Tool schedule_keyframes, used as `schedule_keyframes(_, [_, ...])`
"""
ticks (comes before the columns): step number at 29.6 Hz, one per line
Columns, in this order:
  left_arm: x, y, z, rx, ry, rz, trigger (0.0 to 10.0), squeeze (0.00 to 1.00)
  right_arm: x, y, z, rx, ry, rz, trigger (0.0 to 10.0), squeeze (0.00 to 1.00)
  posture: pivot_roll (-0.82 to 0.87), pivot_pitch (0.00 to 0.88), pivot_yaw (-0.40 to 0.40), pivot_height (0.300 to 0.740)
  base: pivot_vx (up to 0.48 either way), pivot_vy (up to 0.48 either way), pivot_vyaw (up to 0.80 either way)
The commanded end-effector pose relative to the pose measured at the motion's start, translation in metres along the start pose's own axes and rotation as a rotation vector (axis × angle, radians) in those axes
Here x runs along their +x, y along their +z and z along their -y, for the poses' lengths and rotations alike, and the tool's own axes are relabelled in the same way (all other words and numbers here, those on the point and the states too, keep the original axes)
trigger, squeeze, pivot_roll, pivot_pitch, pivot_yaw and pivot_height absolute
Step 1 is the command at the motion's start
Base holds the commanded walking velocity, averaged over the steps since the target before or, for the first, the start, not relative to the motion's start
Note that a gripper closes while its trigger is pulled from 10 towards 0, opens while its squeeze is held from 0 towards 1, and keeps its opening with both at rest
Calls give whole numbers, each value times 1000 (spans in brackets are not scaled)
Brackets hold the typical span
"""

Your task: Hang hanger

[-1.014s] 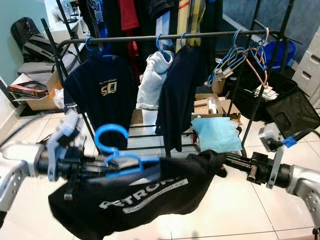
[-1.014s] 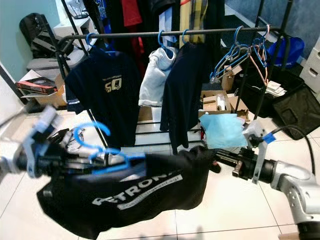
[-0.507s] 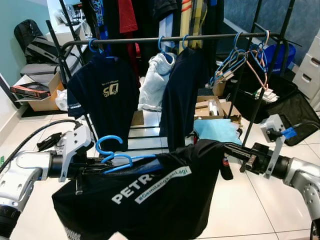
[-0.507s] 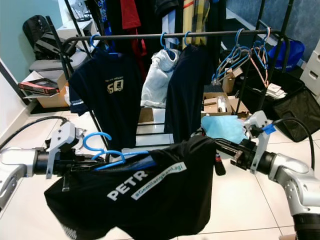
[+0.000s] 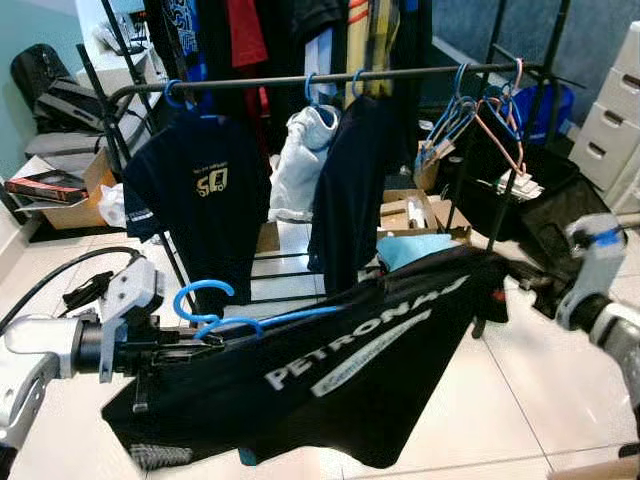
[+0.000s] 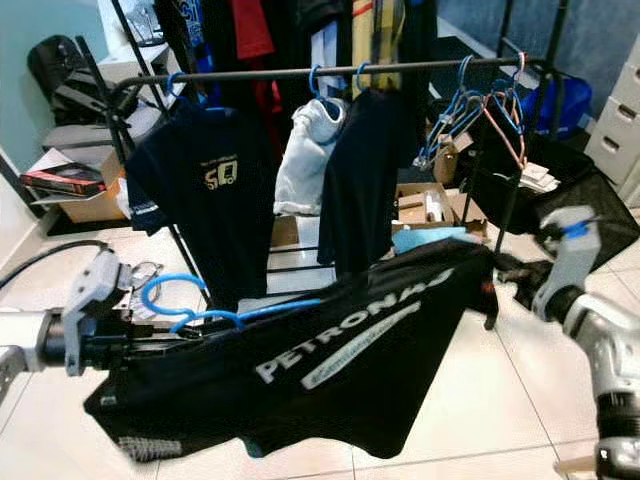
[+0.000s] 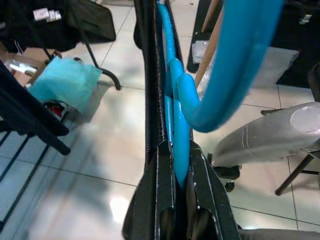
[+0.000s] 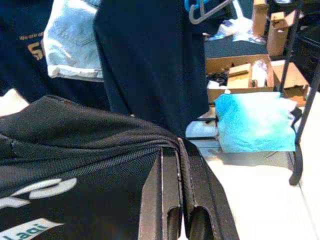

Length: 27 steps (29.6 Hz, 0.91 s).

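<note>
While the black PETRONAS-printed t-shirt (image 5: pixel 330 370) is stretched out between my two arms, what matters is where the rail sits: the black metal clothes rail (image 5: pixel 330 78) runs across the left eye view above and beyond the blue plastic hanger (image 5: pixel 215 315), so the hook has to go up and forward. The hanger's long axis lies roughly along that rail, hook pointing up near my left gripper (image 5: pixel 195 342), so I'd say the left arm does the hanging. The right gripper (image 5: pixel 520 280) is at the far shoulder of the shirt, blurry.

Right eye view, same story: hanger (image 6: pixel 190 312) low on the left, and a free stretch of rail between the navy t-shirt with the gold print (image 6: pixel 200 190) and the white garment (image 6: pixel 300 165).

Left wrist view: fingers pressed together on the hanger's blue bar (image 7: pixel 176 125), with the shirt collar beside it.

Right wrist view: fingers closed, pinching a fold of the black shirt (image 8: pixel 75 145).
</note>
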<state>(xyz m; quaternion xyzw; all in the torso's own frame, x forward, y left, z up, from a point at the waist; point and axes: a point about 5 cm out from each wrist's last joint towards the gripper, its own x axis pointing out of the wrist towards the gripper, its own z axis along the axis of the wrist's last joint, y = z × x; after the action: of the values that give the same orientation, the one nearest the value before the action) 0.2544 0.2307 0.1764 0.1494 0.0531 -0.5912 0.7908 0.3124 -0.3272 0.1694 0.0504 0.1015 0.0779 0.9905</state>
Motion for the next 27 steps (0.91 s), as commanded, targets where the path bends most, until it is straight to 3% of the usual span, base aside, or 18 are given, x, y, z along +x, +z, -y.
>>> schedule_keyframes(1, [-15,-7,-4,-2,49,-74,10000,0,-14,0,30,59,-236,28,0,0,-150,0,64,740,0,0,0])
schedule_keyframes(2, [-15,-8,-8,7,80,-78,10000,0,-18,-4,38,71,-300,15,0,0,-150,0,64,740,0,0,0])
schedule_keyframes(5, [-16,-8,-12,18,117,-71,10000,0,-21,-11,42,59,-325,-26,0,0,-151,0,63,740,0,0,0])
schedule_keyframes(9, [-14,-5,-17,31,157,-45,10000,0,-19,-23,36,33,-275,-98,0,0,-152,0,62,740,0,0,0])
schedule_keyframes(11, [-12,0,-23,45,206,0,10000,0,-14,-34,25,21,-201,-160,0,0,-154,0,61,740,0,0,0])
schedule_keyframes(13, [0,21,-36,69,302,174,10000,0,0,-53,-8,-6,-17,-230,0,0,-150,0,59,740,0,0,0])
schedule_keyframes(16, [0,21,-36,69,302,174,10000,0,0,-53,-8,-6,-17,-230,0,0,-150,0,59,740,0,0,0])
schedule_keyframes(17, [5,28,-36,71,305,231,10000,0,6,-55,-19,-15,37,-223,0,0,-149,0,58,740,0,0,0])
schedule_keyframes(18, [5,28,-36,71,305,231,10000,0,6,-55,-19,-15,37,-223,0,0,-149,0,58,740,0,0,0])
schedule_keyframes(19, [12,31,-33,83,266,241,10000,0,12,-49,-29,-43,100,-181,784,0,-149,0,59,740,0,0,0])
schedule_keyframes(20, [12,31,-33,83,266,241,10000,0,12,-49,-29,-43,100,-181,784,0,-149,0,59,740,0,0,0])
schedule_keyframes(21, [17,33,-28,93,211,229,10000,0,17,-37,-36,-22,161,-97,10000,0,-147,0,57,740,0,0,0])
schedule_keyframes(22, [17,33,-28,93,211,229,10000,0,17,-37,-36,-22,161,-97,10000,0,-147,0,57,740,0,0,0])
schedule_keyframes(23, [19,34,-24,102,160,203,10000,0,16,-20,-45,12,263,13,10000,59,-144,0,57,740,0,0,0])
schedule_keyframes(24, [19,34,-24,102,160,203,10000,0,16,-20,-45,12,263,13,10000,59,-144,0,57,740,0,0,0])
schedule_keyframes(25, [19,34,-23,114,122,174,10000,0,11,-5,-50,45,349,112,10000,965,-140,0,56,740,0,0,0])
schedule_keyframes(26, [19,34,-23,114,122,174,10000,0,11,-5,-50,45,349,112,10000,965,-140,0,56,740,0,0,0])
schedule_keyframes(27, [17,34,-22,123,96,148,10000,0,2,8,-52,76,434,186,10000,1000,-138,0,59,740,0,0,0])
